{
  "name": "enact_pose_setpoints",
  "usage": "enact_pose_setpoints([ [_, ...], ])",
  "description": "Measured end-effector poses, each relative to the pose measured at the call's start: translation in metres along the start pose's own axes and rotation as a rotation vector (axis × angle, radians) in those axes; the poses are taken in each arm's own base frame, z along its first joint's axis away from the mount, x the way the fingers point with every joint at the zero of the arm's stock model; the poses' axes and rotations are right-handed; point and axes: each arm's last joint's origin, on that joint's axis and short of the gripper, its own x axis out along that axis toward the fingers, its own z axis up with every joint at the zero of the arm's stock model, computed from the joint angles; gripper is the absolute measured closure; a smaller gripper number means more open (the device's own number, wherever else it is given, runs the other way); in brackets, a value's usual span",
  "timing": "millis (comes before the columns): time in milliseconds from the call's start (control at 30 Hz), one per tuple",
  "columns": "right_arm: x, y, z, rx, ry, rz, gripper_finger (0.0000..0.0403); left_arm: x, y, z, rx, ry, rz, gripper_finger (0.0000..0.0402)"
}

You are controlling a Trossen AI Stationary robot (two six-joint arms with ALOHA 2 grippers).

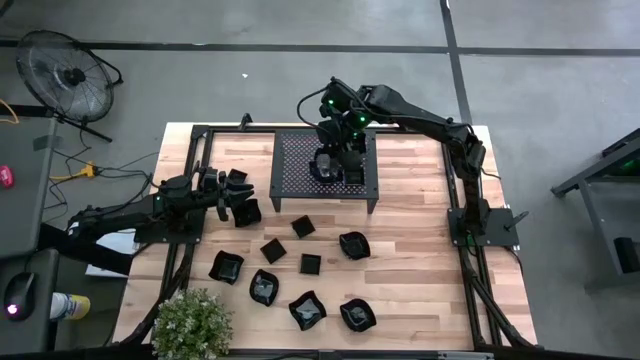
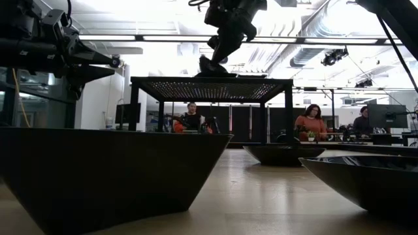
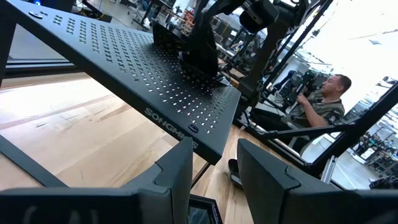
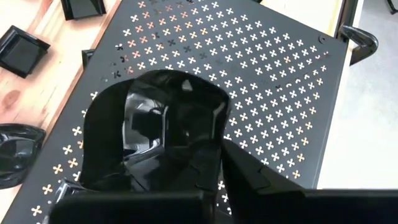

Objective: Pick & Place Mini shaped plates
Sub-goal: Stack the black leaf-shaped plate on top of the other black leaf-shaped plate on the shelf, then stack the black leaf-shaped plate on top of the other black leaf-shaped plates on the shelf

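Observation:
My right gripper stands over the black perforated rack at the table's far side, shut on a glossy black mini plate with a wavy rim. Several other mini plates lie on the wooden table nearer the front, among them a square one and a wavy one. In the low view one of them fills the foreground. My left gripper waits at the table's left side, level and open, with nothing between its fingers. My right gripper pinches the mini plate's rim at the side nearest the fingers, between its two fingers. The fingers slant down from above. The plate stands tilted ahead of them, its hollow toward the wrist camera, and in the low view its underside lies at the rack's top.
The rack stands on four legs above the table, with free room beneath it. A potted plant sits at the near left corner. A mini plate lies close to my left gripper. People sit at desks beyond the table.

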Motion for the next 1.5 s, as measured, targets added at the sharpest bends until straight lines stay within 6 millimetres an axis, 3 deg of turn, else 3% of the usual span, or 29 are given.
enact_pose_setpoints([
  [400, -0.004, 0.001, 0.001, 0.0, -0.007, -0.01, 0.0336, 0.0, 0.0, 0.0, 0.0, 0.0, 0.0, 0.0277],
  [633, -0.025, 0.013, 0.011, 0.019, -0.025, -0.072, 0.0318, 0.0, 0.0, 0.0, 0.0, 0.0, 0.0, 0.0277],
  [1267, -0.07, 0.127, 0.033, 0.452, 0.212, 0.136, 0.0316, 0.0, 0.0, 0.0, 0.0, 0.0, 0.0, 0.0277],
  [1500, -0.077, 0.162, 0.044, 0.565, 0.269, 0.067, 0.0316, 0.0, 0.0, 0.0, 0.0, 0.0, 0.0, 0.0277],
])
